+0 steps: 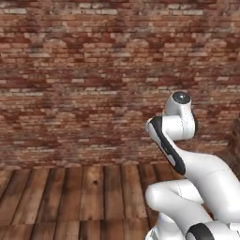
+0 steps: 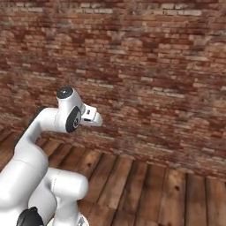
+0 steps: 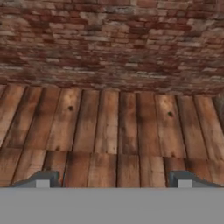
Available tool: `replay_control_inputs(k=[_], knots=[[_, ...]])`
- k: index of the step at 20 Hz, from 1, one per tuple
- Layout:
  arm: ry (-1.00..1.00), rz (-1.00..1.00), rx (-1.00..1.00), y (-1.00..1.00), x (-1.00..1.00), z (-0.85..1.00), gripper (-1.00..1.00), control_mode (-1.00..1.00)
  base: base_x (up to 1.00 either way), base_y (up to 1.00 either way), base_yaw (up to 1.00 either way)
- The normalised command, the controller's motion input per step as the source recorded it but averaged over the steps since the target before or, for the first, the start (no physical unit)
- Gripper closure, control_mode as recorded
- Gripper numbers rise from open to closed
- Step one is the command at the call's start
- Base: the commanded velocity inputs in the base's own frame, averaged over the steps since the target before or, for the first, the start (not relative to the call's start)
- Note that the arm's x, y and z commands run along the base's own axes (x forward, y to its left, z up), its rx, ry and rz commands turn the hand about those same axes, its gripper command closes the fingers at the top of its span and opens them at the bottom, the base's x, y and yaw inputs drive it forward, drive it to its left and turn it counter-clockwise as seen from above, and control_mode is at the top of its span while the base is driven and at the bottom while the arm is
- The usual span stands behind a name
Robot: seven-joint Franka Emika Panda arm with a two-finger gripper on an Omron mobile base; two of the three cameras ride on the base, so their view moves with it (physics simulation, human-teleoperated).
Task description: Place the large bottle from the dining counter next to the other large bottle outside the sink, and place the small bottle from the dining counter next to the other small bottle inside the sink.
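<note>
In the left base view, a red-brown brick wall (image 1: 84,70) takes up the upper two thirds of the frame, running from the left edge to the right edge. Below it, in the lower left and lower middle, lies a floor of brown wooden planks (image 1: 70,197), its boards running away toward the foot of the wall. At the lower right the white jointed arm with dark joints (image 1: 187,173) rises, folds back on itself and ends in a rounded white joint with a dark cap near the right middle of the frame.

In the right base view the same arm (image 2: 39,154) climbs from the lower left, and its wrist points rightward toward the wall in the left middle of the frame. The brick wall (image 2: 145,66) crosses the frame on a slant, and the wooden floor (image 2: 150,190) fills the lower middle and lower right.

In the hand view, the two-finger gripper (image 3: 113,180) sits at the bottom, its two small dark fingertips (image 3: 43,179) standing far apart, one at the lower left and one at the lower right, with nothing between them: the gripper is released and grasps nothing. Beyond the tips the plank floor (image 3: 113,127) stretches up the middle of the frame to the brick wall (image 3: 113,39) across the top.

None of the bottles, the dining counter or the sink can be placed relative to the gripper from these views; ahead of it lie just planks and brick.
</note>
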Motion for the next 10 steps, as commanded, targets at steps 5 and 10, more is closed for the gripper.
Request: replay_control_inputs(k=[5, 10], knots=[[0.0, 0.0, 0.0, 0.0, 0.0, 0.0, -1.0, 1.0, 0.35, 0.65, 0.54], [0.0, 0.0, 0.0, 0.0, 0.0, 0.0, -1.0, 1.0, 0.64, 0.57, 0.5]])
